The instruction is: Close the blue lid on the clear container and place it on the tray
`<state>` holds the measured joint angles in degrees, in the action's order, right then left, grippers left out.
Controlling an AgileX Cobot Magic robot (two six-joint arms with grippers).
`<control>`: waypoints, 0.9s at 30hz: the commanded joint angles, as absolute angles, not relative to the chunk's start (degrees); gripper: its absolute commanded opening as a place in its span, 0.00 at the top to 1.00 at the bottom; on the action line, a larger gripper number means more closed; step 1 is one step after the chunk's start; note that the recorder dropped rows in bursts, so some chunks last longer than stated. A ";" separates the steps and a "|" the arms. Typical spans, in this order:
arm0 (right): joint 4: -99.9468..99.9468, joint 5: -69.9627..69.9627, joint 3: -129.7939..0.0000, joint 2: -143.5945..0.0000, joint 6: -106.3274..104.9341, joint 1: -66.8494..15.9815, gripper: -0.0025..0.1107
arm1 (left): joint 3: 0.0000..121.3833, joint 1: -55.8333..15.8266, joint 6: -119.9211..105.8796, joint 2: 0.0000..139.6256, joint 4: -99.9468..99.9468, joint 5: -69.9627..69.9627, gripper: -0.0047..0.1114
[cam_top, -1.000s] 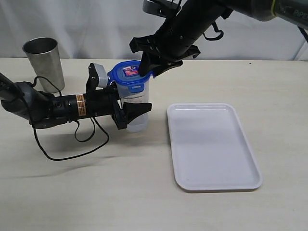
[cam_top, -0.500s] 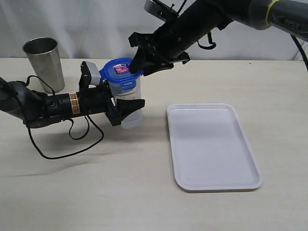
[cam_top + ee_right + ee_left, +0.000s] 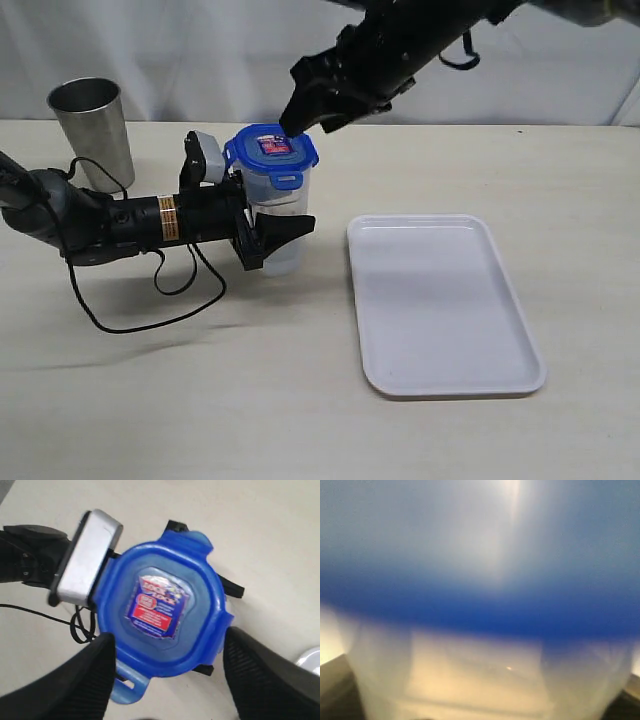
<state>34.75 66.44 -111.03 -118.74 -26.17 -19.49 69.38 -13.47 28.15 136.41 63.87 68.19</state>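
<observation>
The clear container (image 3: 278,225) stands on the table with the blue lid (image 3: 271,150) sitting on its top. My left gripper (image 3: 270,215) reaches in from the left and is shut on the container's body. In the left wrist view the container (image 3: 475,672) and the lid's blue band (image 3: 480,607) fill the picture as a blur. My right gripper (image 3: 312,112) hangs open just above and behind the lid, not touching it. From the right wrist the lid (image 3: 160,605) shows its red-and-white sticker between the spread fingers (image 3: 75,680) of the right gripper (image 3: 169,647). The white tray (image 3: 440,300) lies to the right.
A tapered steel cup (image 3: 90,128) stands at the back left, behind the left arm. The left arm's black cable (image 3: 150,300) loops over the table in front of it. The tray's near left corner (image 3: 372,380) is about a hand's width right of the container.
The right gripper has lifted off the lid and drawn up. The left gripper with the container has shifted slightly right and the container now stands more upright.
</observation>
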 commanded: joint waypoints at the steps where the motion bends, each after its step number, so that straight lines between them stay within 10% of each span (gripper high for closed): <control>1: 32.70 67.44 -111.16 -114.40 -28.49 -19.38 0.45 | 69.35 -13.91 28.36 136.37 64.89 65.82 0.96; 27: -9.88 66.97 -111.16 -116.83 -41.17 -39.52 0.57 | 69.35 -13.91 28.36 136.37 65.98 65.82 0.96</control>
<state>-8.28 66.25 -111.14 -115.92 -40.43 -39.57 69.52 -13.47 28.24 136.41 64.28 68.05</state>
